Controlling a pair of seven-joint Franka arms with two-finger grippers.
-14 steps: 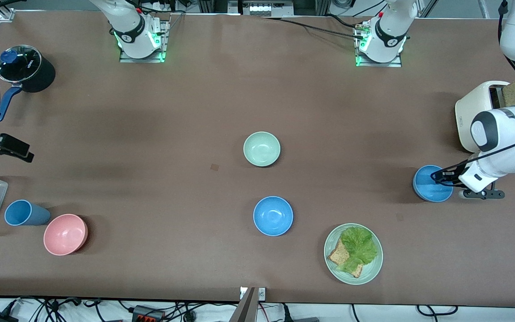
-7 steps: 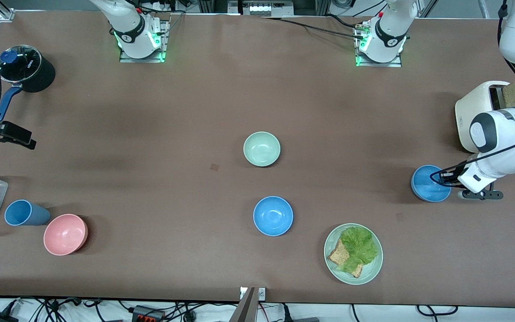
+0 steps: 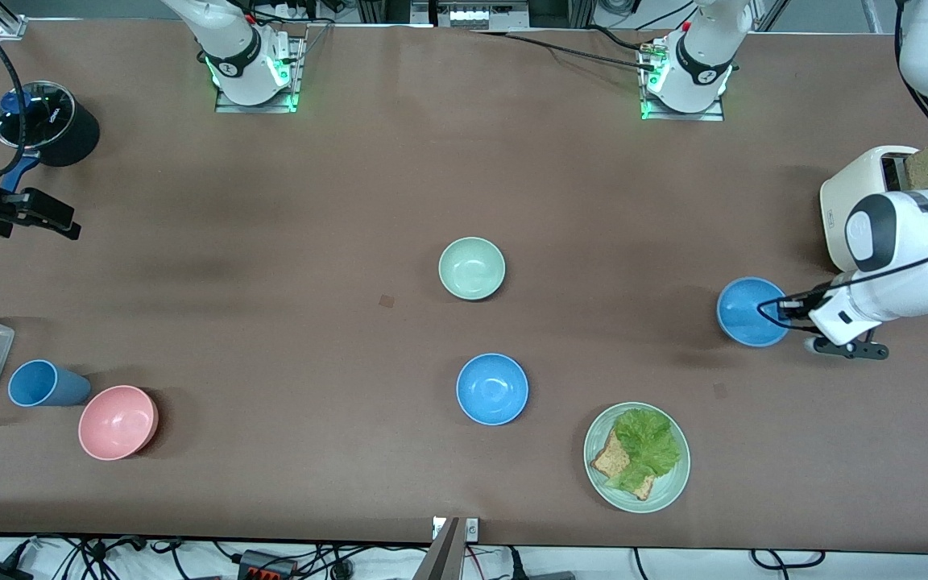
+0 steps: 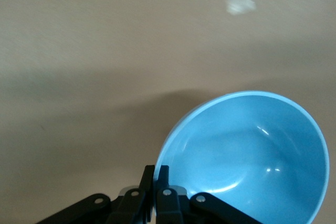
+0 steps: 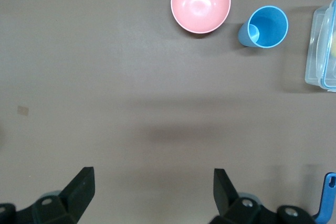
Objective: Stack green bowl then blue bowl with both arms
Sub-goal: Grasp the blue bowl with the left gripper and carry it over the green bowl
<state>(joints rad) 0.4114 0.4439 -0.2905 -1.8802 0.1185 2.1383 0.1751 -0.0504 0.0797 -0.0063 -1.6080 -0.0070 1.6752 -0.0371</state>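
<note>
Two blue bowls show: one (image 3: 492, 389) sits on the tabletop (image 3: 271, 322) nearer the front camera than the green bowl (image 3: 472, 268), while the left gripper (image 3: 786, 309) is clamped on the rim of the other blue bowl (image 3: 746, 312), and the right gripper (image 5: 152, 187) hangs spread apart.

Two glossy white arms are seen, banded in black at the joints. The left arm (image 3: 907, 266) carries a round black joint cap and thin black cables looped along its wrist. Green lights glow at both bases (image 3: 254, 80). The left gripper (image 4: 156, 179) is black, with silver screws on its linkage. The right gripper (image 5: 152, 195) shows broad black fingers (image 5: 81, 184).
</note>
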